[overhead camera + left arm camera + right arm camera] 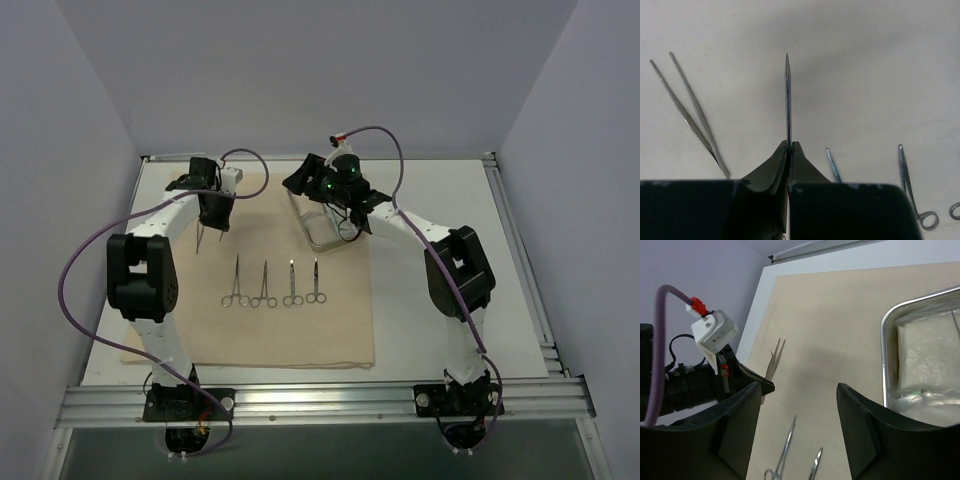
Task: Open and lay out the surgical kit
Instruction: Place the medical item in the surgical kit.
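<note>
Surgical kit being laid out: a pair of tweezers (788, 100) is pinched edge-on between the pressed-together fingers of the left gripper (790, 146), held over the far left corner of the cloth (300, 335). A second pair of tweezers (687, 117) is seen lying flat on the cloth near it. Four ring-handled tools (275, 285) are lined up in a row at the middle of the cloth. At the far right corner the tray (884, 365) is set, with clear packets (925, 350) inside. The right gripper (799, 387) is held just beside the tray, its jaws spread and nothing between them. The wrap being open already, the laying-out step is judged well under way. Next, the held tweezers are to be lowered and released beside the second pair, parallel and not overlapping. The packets are then likely to be lifted from the tray.
</note>
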You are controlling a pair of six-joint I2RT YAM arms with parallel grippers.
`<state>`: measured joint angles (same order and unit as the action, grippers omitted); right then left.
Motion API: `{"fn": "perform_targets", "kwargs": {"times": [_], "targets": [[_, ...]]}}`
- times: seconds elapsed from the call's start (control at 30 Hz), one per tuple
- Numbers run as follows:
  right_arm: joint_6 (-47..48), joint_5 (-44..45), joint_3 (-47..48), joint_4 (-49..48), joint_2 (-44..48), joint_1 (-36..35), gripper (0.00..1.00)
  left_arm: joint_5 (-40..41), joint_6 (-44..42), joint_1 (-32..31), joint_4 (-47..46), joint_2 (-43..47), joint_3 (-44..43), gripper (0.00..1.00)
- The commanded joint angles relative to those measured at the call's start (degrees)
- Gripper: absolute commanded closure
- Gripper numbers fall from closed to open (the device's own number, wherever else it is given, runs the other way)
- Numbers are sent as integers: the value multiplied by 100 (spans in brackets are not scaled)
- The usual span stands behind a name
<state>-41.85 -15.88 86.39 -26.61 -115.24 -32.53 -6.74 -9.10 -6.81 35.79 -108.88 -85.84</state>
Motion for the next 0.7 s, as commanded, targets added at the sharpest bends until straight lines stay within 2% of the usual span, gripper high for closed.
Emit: {"fn": "perform_targets", "kwargs": {"times": [0.0, 0.23, 0.5, 0.67], "targets": [[142, 111, 150, -11, 81, 37, 43, 234, 102, 127, 156, -256, -64, 97], [194, 120, 89, 42, 133, 37, 43, 445, 269, 461, 376, -968, -416, 93], [203, 111, 36, 16, 160, 45, 44, 613, 339, 505, 297, -1100, -477, 89], [194, 111, -8, -2, 177, 63, 44, 622, 295, 575, 332, -1039, -451, 81]]}}
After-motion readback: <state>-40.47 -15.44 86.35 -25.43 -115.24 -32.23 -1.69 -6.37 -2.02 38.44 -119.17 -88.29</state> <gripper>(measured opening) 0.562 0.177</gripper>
